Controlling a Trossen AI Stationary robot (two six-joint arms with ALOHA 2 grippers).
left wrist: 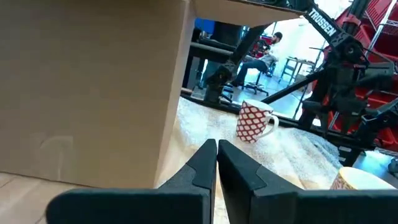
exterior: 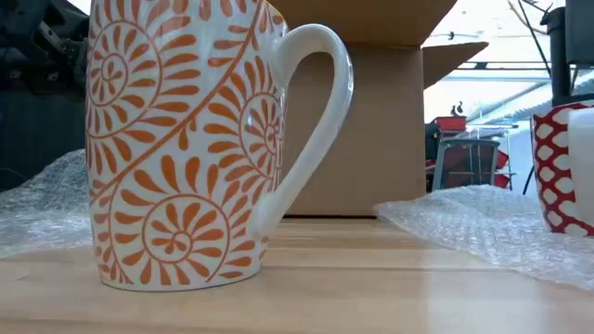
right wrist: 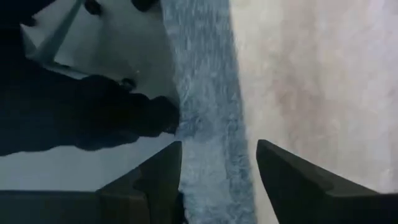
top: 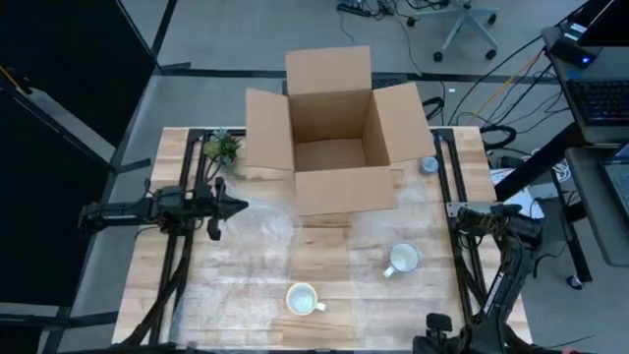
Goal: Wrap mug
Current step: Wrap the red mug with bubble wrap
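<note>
From above, an open cardboard box (top: 334, 133) stands at the far middle of the wooden surface (top: 246, 315). The left arm lies stretched level to the box's left, its left hand (top: 236, 207) clenched and pointing toward the box. The right arm sits folded to the box's right, its right hand (top: 435, 323) at the near edge. An orange-patterned mug (top: 303, 299) stands in front of the box; a red-patterned mug (top: 401, 260) stands nearer its right corner, on bubble wrap (top: 413, 221).

At table height, the orange mug stands upright before the box.

The left wrist view shows the fingers pressed together beside the box wall.

The right wrist view shows the fingers spread, grasping nothing.
</note>
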